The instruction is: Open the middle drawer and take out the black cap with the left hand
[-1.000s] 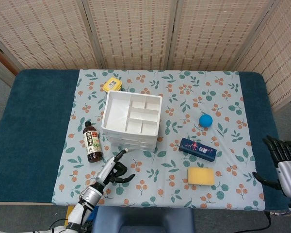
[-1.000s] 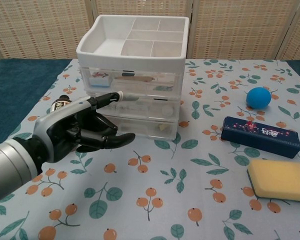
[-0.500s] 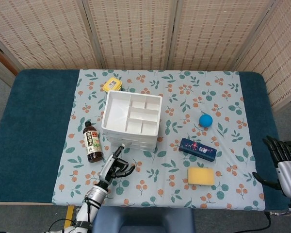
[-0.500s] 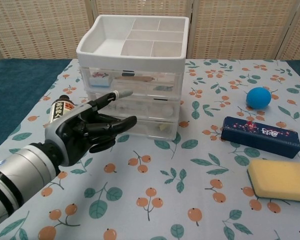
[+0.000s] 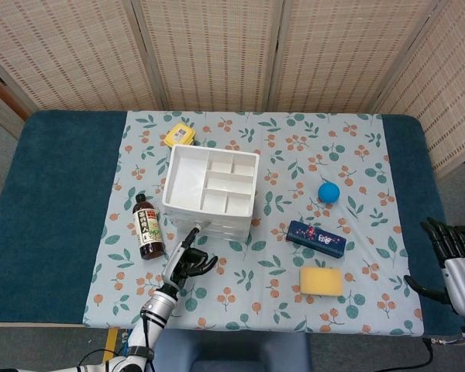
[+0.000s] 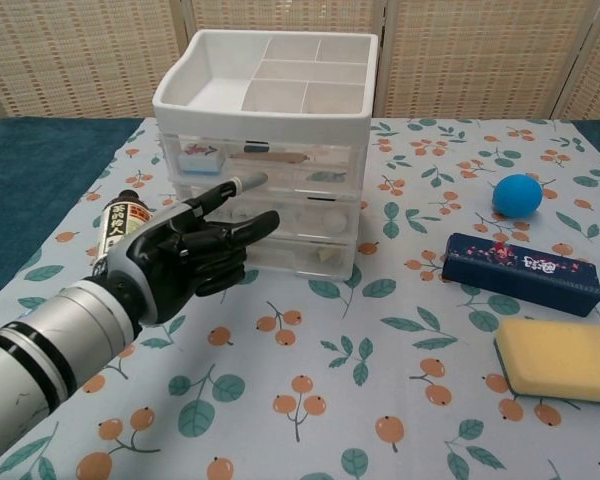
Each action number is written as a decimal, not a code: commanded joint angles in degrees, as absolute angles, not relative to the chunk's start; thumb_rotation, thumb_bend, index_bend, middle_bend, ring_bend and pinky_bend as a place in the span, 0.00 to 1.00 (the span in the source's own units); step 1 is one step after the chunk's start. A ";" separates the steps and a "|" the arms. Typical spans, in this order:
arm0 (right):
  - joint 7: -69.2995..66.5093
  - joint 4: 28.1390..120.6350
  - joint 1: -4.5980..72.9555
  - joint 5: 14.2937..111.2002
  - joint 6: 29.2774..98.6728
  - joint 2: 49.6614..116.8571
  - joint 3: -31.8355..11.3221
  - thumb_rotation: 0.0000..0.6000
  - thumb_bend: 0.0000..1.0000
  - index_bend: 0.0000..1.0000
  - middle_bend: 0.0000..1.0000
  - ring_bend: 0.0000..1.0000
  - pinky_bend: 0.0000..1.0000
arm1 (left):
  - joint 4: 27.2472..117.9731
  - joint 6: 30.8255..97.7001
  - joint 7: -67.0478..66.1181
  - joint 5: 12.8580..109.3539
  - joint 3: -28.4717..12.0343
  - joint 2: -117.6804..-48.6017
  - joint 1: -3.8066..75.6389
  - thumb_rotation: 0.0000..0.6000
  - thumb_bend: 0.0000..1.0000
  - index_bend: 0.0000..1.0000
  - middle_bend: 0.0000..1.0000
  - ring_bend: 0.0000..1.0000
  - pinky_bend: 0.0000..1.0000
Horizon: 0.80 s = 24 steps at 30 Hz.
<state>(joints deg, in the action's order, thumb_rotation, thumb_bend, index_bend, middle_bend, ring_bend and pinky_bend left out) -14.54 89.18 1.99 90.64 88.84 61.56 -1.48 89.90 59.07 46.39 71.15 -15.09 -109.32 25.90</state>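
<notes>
The white drawer unit [image 6: 263, 124] [image 5: 211, 183] stands mid-table, a divided tray on top and three clear drawers below, all closed. Its middle drawer [image 6: 300, 214] shows pale contents; I see no black cap through its front. My left hand [image 6: 195, 250] [image 5: 184, 262] is just in front of the unit's left side, holding nothing. Its fingers [image 6: 242, 184] stretch toward the drawer fronts, one tip close to the seam between the top and middle drawers; I cannot tell if it touches. My right hand [image 5: 448, 258] hangs at the table's right edge, fingers apart and empty.
A dark sauce bottle [image 6: 119, 226] [image 5: 146, 226] stands just left of my left hand. To the right lie a blue ball [image 6: 518, 194], a dark blue case [image 6: 525, 272] and a yellow sponge [image 6: 560, 360]. A yellow box [image 5: 179, 135] sits behind the unit.
My left hand has moved forward toward the drawer unit, and it has turned. The right hand has not moved.
</notes>
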 commanded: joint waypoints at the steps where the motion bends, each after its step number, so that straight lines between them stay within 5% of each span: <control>1: -14.52 89.17 1.98 90.58 88.79 61.59 -1.51 1.00 0.20 0.00 0.00 0.00 0.00 | 89.75 58.60 46.96 70.98 -15.51 -109.53 26.13 1.00 0.30 0.13 1.00 1.00 1.00; 24: -14.81 88.88 1.60 90.01 88.62 61.72 -1.59 1.00 0.20 0.00 0.00 0.00 0.00 | 88.94 56.88 49.34 70.20 -18.13 -110.81 27.75 1.00 0.30 0.16 1.00 1.00 1.00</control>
<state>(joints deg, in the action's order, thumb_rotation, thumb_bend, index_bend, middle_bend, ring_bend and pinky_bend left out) -14.80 88.89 1.60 90.02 88.63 61.71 -1.58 88.95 56.93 49.33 70.26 -18.08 -110.77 27.70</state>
